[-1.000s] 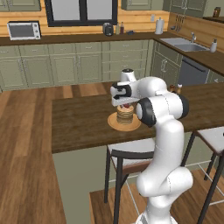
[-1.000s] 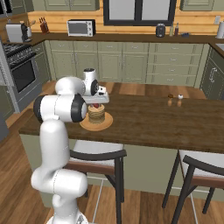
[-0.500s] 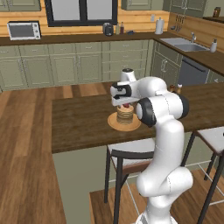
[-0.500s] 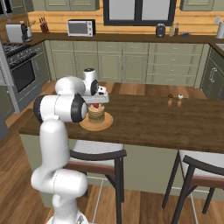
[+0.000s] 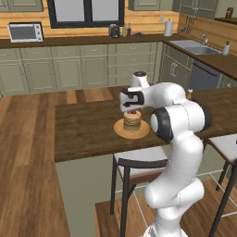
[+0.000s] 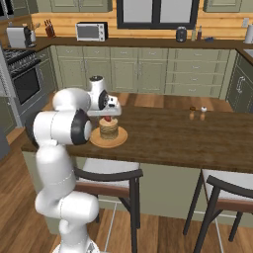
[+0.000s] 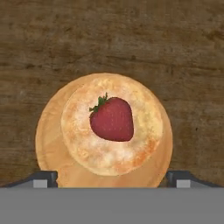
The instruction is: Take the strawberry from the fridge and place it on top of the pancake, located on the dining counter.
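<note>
Strawberry (image 7: 112, 119), dark red, lying atop tan pancake stack (image 7: 83, 135) on round wooden plate (image 7: 50, 148); gripper (image 7: 112, 178) above, fingers wide apart, holding nothing.

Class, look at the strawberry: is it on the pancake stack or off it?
On it. In the hand view the strawberry lies on the middle of the top pancake, free of the open gripper, whose fingertips stand wide at either side.

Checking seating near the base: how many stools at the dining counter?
2. One stool stands below the pancake, beside the arm; the other stool is at the counter's right end, partly cut off by the frame. More could be out of view.
</note>
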{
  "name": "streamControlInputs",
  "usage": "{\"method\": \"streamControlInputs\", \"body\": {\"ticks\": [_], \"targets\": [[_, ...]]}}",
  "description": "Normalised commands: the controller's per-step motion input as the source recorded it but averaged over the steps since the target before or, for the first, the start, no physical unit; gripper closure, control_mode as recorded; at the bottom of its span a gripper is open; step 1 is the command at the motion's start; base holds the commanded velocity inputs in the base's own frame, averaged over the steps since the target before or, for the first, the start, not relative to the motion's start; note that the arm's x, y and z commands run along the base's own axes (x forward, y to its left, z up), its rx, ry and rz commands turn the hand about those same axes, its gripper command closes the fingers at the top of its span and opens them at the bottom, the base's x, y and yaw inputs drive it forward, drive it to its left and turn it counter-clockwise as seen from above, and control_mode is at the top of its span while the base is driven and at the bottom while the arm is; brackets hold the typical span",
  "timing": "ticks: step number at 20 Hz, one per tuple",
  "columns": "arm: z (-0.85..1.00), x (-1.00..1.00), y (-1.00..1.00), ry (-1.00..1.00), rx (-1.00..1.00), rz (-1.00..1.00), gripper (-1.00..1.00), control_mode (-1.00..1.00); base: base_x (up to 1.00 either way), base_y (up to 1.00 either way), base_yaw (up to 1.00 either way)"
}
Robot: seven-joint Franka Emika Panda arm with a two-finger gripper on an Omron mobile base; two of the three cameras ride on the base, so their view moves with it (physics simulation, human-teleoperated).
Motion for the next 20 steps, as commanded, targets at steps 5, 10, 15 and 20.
{"method": "streamControlInputs", "body": {"ticks": [5, 10, 15, 20], "targets": [[0.36, -0.91, -0.01, -0.12, 0.04, 0.0, -1.0, -1.0, 0.0, 0.0, 0.0], [0.84, -0.97, -0.09, -0.06, 0.11, 0.0, -1.0, -1.0, 0.0, 0.0, 0.0], [1.0, -0.81, -0.01, 0.0, 0.06, 0.0, -1.0, -1.0, 0.0, 0.0, 0.0], [0.86, -1.0, -0.04, -0.01, 0.04, 0.0, -1.0, -1.0, 0.0, 0.0, 0.0]]}}
